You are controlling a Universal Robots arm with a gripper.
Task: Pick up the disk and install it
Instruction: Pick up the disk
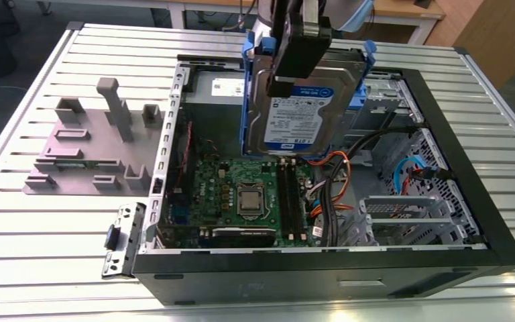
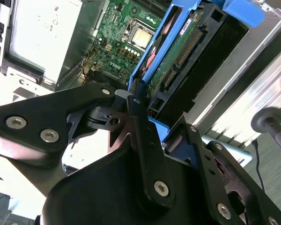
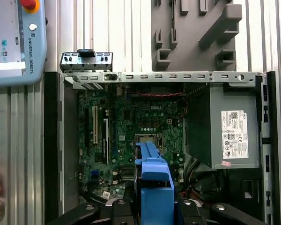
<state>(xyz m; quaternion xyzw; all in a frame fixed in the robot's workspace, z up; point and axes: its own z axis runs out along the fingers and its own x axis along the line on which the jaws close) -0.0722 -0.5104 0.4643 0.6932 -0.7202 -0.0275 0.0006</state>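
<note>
In the exterior view the claw (image 1: 295,67) is cut off above. The disk (image 1: 298,117) hangs upright, hiding the far part of the open computer case (image 1: 472,221) on the tabletop (image 1: 25,228). A grey fixture plate (image 1: 83,151) lies to the exterior view's left.

In the second wrist view the claw (image 2: 157,115) is clenched on the disk's (image 2: 187,51) blue frame, above the motherboard (image 2: 131,33).

In the first wrist view the disk (image 3: 152,180) covers part of the motherboard, beside the power supply (image 3: 229,133).

I see an open computer case (image 1: 329,272) on the slatted table (image 1: 25,235), its motherboard (image 1: 239,194) and power supply (image 3: 201,126) exposed; a grey fixture (image 1: 88,144) lies beside it.
</note>
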